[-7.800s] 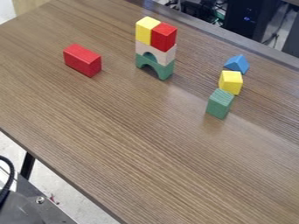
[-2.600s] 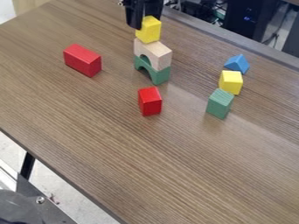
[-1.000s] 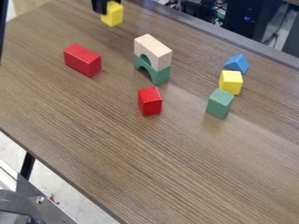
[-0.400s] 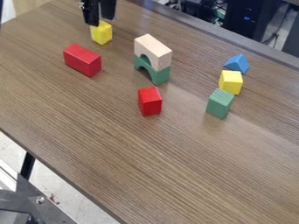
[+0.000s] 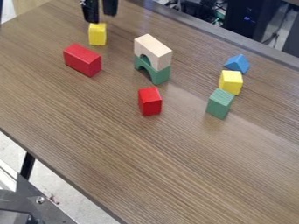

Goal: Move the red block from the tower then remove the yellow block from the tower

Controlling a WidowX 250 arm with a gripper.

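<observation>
We see a brown wood-grain tabletop [image 5: 134, 153], streaked with fine darker lines. Near its far edge, the yellow block [image 5: 97, 35], a plain smooth-sided piece, stands upright, apart from the tower [image 5: 161, 75]. Just above it hangs the black end effector [image 5: 101, 19], its two fingers parted with a gap showing between them; we cannot tell whether one of them brushes the block.

The tower is two arched pieces: a pale arch [image 5: 155, 45] with visible wood grain, set on a green arch [image 5: 159, 75]. In front of it the red block [image 5: 150, 102] stands on end — flat-faced, with a slanting top edge to our eye. A longer red block [image 5: 81, 61] lies at the left of the view. To the right we find a blue triangular prism [image 5: 236, 64], a second yellow block [image 5: 231, 82] and a lightly grained green block [image 5: 220, 104] in a loose row.

A moment ago the yellow block sat at a turn under closer-set fingers; now it has straightened and the fingers are wider. Earlier still, it topped the tower beside the red block — both are now down on the tabletop.
</observation>
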